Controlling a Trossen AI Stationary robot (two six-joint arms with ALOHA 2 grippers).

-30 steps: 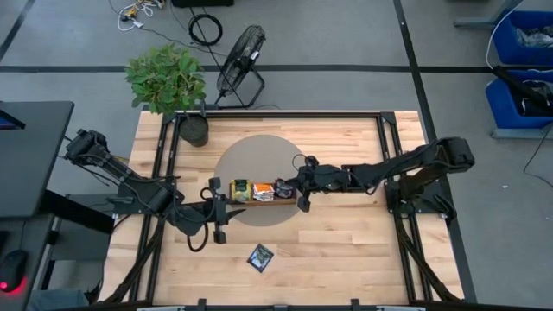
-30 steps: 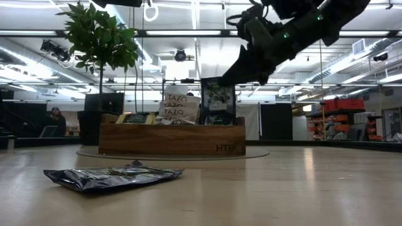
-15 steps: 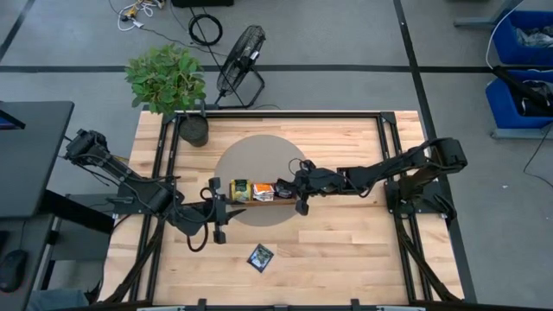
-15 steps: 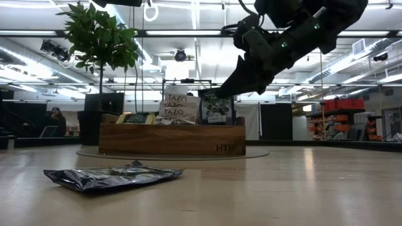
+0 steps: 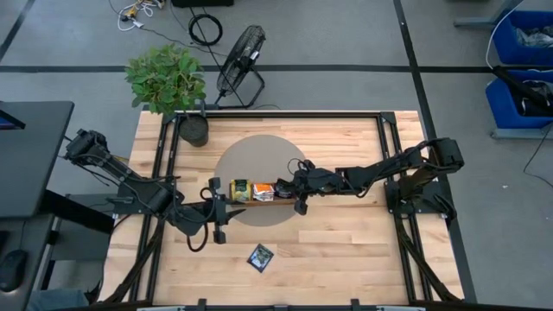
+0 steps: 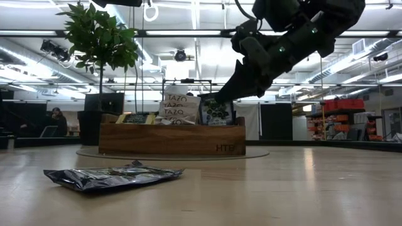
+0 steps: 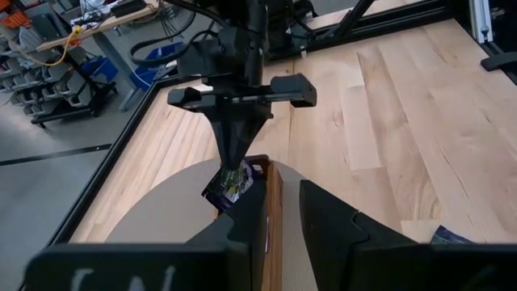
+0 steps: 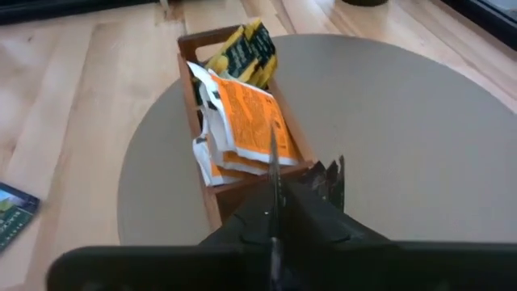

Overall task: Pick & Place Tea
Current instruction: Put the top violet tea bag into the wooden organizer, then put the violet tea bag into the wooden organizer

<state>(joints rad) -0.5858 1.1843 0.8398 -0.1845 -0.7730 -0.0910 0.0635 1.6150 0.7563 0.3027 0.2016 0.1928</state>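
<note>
The right arm reaches in low across the table, stretched almost flat, its wrist bent down so the right gripper (image 6: 221,95) points at the near end of the wooden tray (image 5: 256,191). Its two fingers pinch the top edge of a dark navy sachet (image 6: 217,111), a narrow grip on thin paper. That sachet stands upright on edge in the tray's end slot, its flat face turned along the tray's length and its lower part sunk behind the wooden wall; from the left wrist it looks slightly tilted (image 7: 230,183).

The left arm is folded at the other end of the tray, its left gripper (image 5: 218,212) just beside the tray's end and pointing along it. Its fingers (image 7: 323,222) stand a narrow gap apart, with nothing I can see between them.

Inside the tray, orange-and-white sachets (image 8: 250,129) lean in a loose bunch around the middle, faces across the tray's long axis, and yellow-green sachets (image 8: 242,50) stand past them at the end farthest from the right gripper.

Another dark navy sachet (image 5: 261,256) lies flat on the bare wood, well apart from the tray and off the round mat (image 5: 251,155) under it, turned corner-on to the tray's long side.
</note>
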